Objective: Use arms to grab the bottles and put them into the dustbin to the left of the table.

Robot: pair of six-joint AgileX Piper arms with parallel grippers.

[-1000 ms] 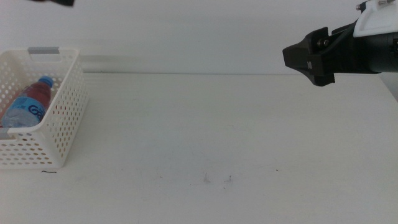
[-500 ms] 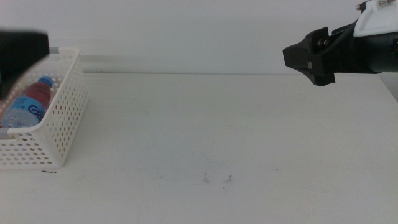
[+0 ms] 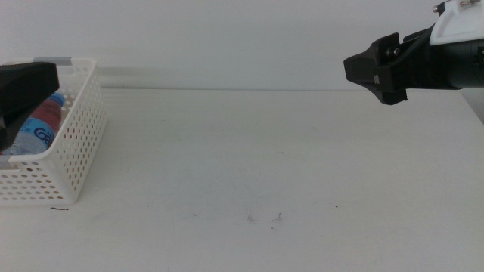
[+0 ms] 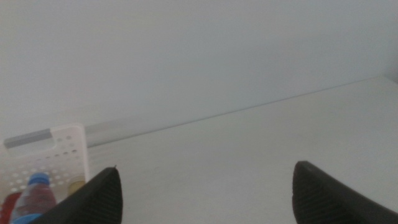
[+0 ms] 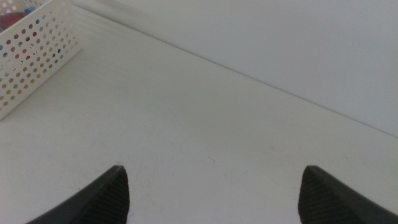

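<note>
Counting across the three views, we find one dustbin [image 3: 72,143], a white perforated basket with a grey strip on its far rim, standing at the far left of the table [image 3: 265,159]. Inside it we can make out the water bottle [image 3: 34,130] with its blue cap and blue label, lying tilted. In the left wrist view a patch of red [image 4: 9,204] shows beside that bottle and a small yellowish patch [image 4: 76,185] on its other side, but both are too small and too cut off for us to say which bottle each belongs to. So we count one bottle for certain and two coloured patches; nothing of the set stands out on the tabletop.

We see two grippers. Our left gripper [image 3: 17,98] hangs over the basket at the left edge of the middle view, partly covering the water bottle; its own camera shows the two dark jaws spread wide with nothing between them. Our right gripper [image 3: 374,72] hovers high over the far right of the table, well apart from the basket, and its wrist view shows its jaws wide too, holding nothing.

A few small dark marks [image 3: 265,217] dot the near middle of the table.
</note>
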